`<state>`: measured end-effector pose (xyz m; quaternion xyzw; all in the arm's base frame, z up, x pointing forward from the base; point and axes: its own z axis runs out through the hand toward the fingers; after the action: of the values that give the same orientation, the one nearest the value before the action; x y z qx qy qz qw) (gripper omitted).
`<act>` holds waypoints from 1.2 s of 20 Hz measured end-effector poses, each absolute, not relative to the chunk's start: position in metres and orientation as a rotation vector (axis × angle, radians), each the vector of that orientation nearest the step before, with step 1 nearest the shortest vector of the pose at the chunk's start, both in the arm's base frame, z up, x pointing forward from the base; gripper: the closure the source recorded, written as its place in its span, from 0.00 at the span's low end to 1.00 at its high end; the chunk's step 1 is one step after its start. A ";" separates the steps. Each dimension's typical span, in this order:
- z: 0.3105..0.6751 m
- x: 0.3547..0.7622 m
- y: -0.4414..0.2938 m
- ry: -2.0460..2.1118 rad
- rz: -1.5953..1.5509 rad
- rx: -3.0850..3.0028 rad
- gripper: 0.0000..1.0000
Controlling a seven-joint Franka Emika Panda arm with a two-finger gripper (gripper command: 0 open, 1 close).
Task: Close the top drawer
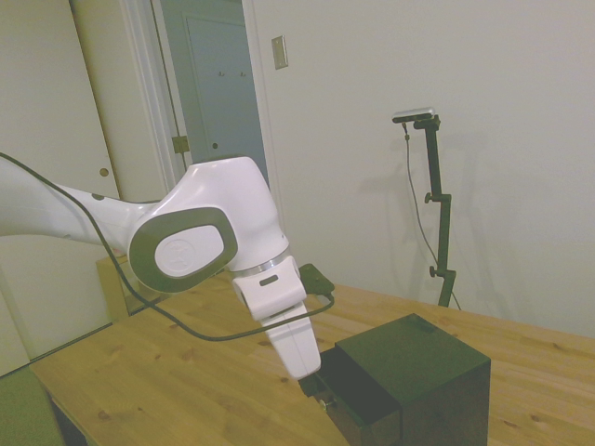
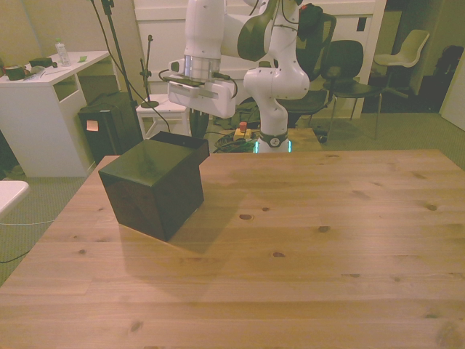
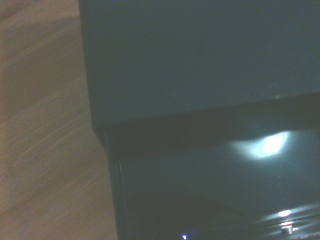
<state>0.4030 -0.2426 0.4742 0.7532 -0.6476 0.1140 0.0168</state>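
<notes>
A dark brown-black cabinet (image 1: 428, 372) stands on the wooden table (image 1: 167, 381). Its top drawer (image 1: 361, 386) is pulled partway out, toward the arm. In the front view the drawer (image 2: 182, 140) juts out behind the cabinet (image 2: 152, 185). My gripper (image 1: 319, 390) hangs at the drawer's outer end, by its front. From the front view the gripper (image 2: 195, 116) sits just above and behind the drawer. The wrist view shows the cabinet top (image 3: 200, 60) and the open drawer's dark inside (image 3: 215, 190). The lower drawers are hidden.
The cabinet sits near the table's corner at the front view's left. Bare wood spreads over the table (image 2: 327, 233) at the front view's right. A black cable (image 1: 223, 330) loops under the arm. Beyond the table stand a white desk (image 2: 43, 109) and chairs (image 2: 341, 69).
</notes>
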 end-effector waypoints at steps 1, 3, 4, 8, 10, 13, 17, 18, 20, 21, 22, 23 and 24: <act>0.475 0.408 -0.246 -2.013 0.356 2.340 1.00; 0.476 0.421 -0.252 -2.008 0.359 2.338 1.00; 0.476 0.427 -0.254 -2.005 0.362 2.337 1.00; 0.478 0.449 -0.262 -1.996 0.368 2.338 1.00; 0.477 0.452 -0.262 -1.991 0.364 2.342 1.00; 0.473 0.456 -0.257 -1.978 0.354 2.354 1.00; 0.467 0.458 -0.248 -1.956 0.334 2.373 1.00; 0.465 0.458 -0.243 -1.948 0.327 2.382 1.00; 0.459 0.453 -0.230 -1.922 0.308 2.406 1.00; 0.456 0.448 -0.221 -1.907 0.298 2.420 1.00; 0.453 0.441 -0.211 -1.891 0.289 2.435 1.00; 0.452 0.434 -0.201 -1.874 0.284 2.451 1.00; 0.451 0.426 -0.191 -1.859 0.282 2.466 1.00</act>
<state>0.4260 -0.1906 0.4513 0.7951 -0.5992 0.0911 0.0203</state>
